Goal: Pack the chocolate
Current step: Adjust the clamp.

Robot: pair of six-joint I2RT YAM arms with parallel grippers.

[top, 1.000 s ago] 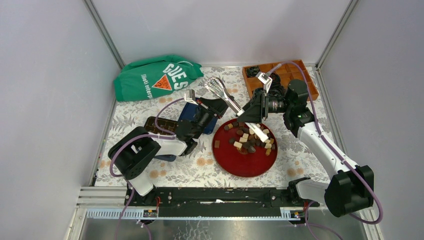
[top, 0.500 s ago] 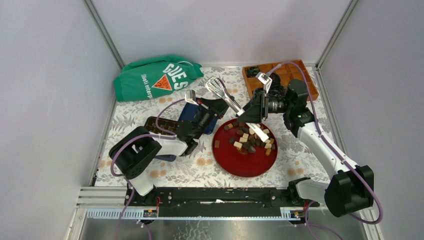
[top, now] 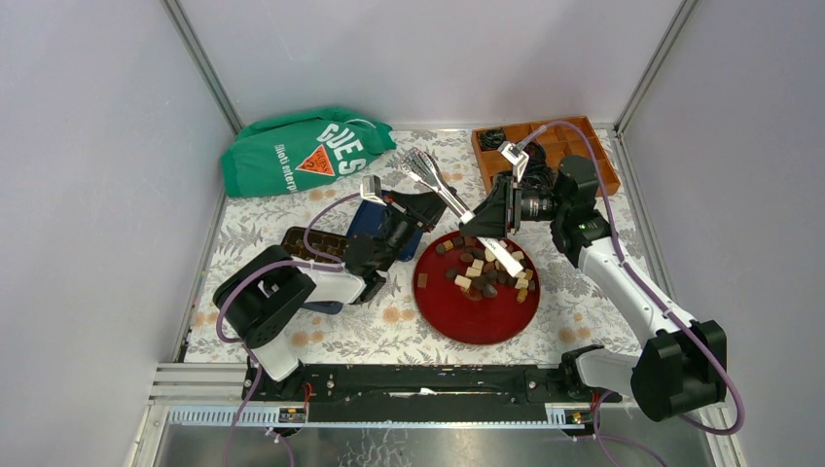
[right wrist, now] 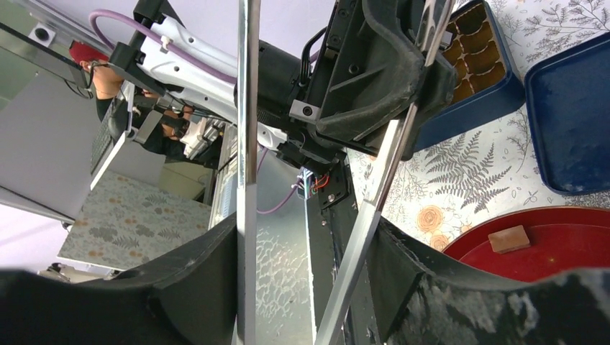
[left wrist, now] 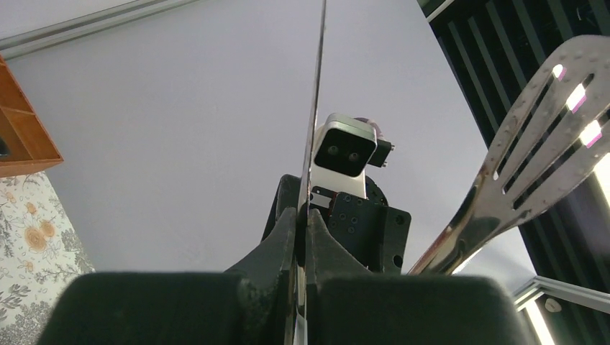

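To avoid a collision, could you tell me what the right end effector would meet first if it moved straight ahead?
Probably the left end effector, clamped on the tongs directly ahead in the right wrist view; the gap is hard to judge.

The left arm [top: 292, 287] is raised, bent at the elbow, reaching from its base toward 2 o'clock. The left gripper [left wrist: 303, 241] is clamped tight, its fingers pinching one thin blade of the metal tongs [top: 433, 180]. The right arm [top: 623, 282] rises toward 11 o'clock, wrist bent to 9 o'clock. The right gripper [right wrist: 306, 233] faces the left one, jaws partway apart, fingers pressed against both tongs blades
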